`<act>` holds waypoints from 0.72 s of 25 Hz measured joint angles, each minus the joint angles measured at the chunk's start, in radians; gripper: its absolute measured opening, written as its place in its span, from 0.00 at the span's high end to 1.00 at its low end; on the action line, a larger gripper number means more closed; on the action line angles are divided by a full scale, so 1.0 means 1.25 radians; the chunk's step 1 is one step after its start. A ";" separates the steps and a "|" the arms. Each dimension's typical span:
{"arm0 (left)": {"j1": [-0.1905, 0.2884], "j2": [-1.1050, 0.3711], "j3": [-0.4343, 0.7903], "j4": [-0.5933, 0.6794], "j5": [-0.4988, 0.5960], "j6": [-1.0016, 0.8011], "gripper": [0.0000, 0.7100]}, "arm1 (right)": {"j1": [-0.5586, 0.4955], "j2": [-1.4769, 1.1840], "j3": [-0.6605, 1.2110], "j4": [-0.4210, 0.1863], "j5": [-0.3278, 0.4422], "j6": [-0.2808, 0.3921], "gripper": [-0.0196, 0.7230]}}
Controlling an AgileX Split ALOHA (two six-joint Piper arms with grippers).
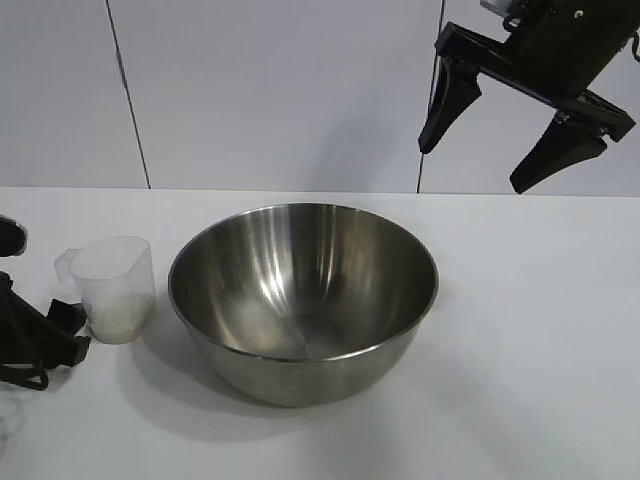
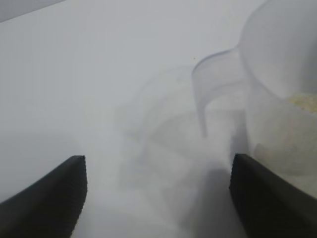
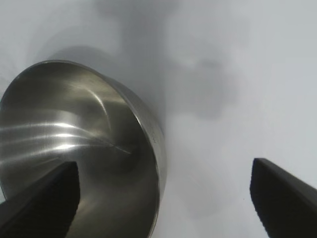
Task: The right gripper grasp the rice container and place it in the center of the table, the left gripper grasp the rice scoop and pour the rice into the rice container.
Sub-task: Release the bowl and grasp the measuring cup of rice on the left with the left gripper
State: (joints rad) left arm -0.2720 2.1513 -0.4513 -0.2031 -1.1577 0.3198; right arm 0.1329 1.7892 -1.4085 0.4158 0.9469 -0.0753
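The rice container (image 1: pixel 300 300), a large shiny steel bowl, sits empty in the middle of the white table (image 1: pixel 530 330). Left of it stands the rice scoop (image 1: pixel 112 285), a clear plastic cup with white rice (image 1: pixel 118 318) in its bottom. The left gripper (image 1: pixel 74 333) is low at the table's left edge, open, just beside the scoop. In the left wrist view the scoop (image 2: pixel 282 99) and its handle (image 2: pixel 213 84) lie ahead of the open left gripper (image 2: pixel 158 158), off to one side. The right gripper (image 1: pixel 474 168) hangs high at the back right, open and empty. The right wrist view looks down past the right gripper (image 3: pixel 166 166) onto the bowl (image 3: pixel 74 139).
A white panelled wall (image 1: pixel 280 90) stands behind the table. Bare tabletop (image 1: pixel 540 400) stretches to the right of the bowl and in front of it. Black cables of the left arm (image 1: pixel 20 370) lie at the left edge.
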 joint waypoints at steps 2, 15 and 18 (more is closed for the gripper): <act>0.004 0.000 -0.010 0.000 0.002 0.000 0.20 | 0.000 0.000 0.000 0.000 0.000 0.000 0.11; 0.029 0.002 -0.060 0.047 0.002 -0.024 0.20 | 0.000 0.002 0.000 0.000 -0.003 0.000 0.11; 0.029 0.003 -0.063 0.053 0.003 -0.028 0.20 | 0.000 0.002 0.000 0.000 -0.004 0.000 0.11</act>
State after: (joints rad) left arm -0.2353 2.1553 -0.5295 -0.1363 -1.1544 0.2846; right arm 0.1329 1.7921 -1.4085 0.4158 0.9422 -0.0753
